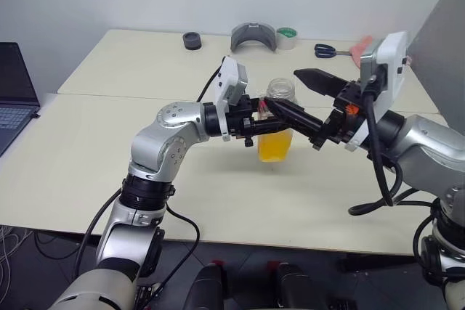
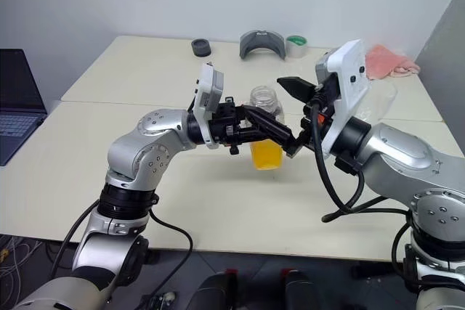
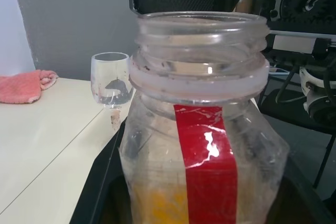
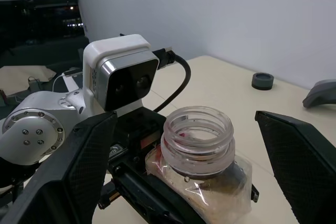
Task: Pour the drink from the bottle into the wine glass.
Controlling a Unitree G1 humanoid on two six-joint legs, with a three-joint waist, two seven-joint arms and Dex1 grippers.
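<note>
The bottle (image 1: 279,99) is upright well above the table, its cap off and its mouth open, with a red label strip (image 3: 207,161) down its side. The orange drink (image 1: 275,144) fills its lower part. My left gripper (image 1: 263,123) comes in level from the left and is shut on the bottle's body. My right gripper (image 4: 197,129) stands wide open, one finger on each side of the bottle's neck and touching nothing. The empty wine glass (image 3: 111,85) stands on the table beyond the bottle, on the right side.
A pink cloth (image 2: 389,59) lies at the back right behind the glass. Along the far edge are a black roll (image 1: 192,40), a grey curved piece (image 1: 254,37), green tape (image 1: 287,36) and scissors (image 1: 325,50). A laptop (image 1: 14,92) sits at the far left.
</note>
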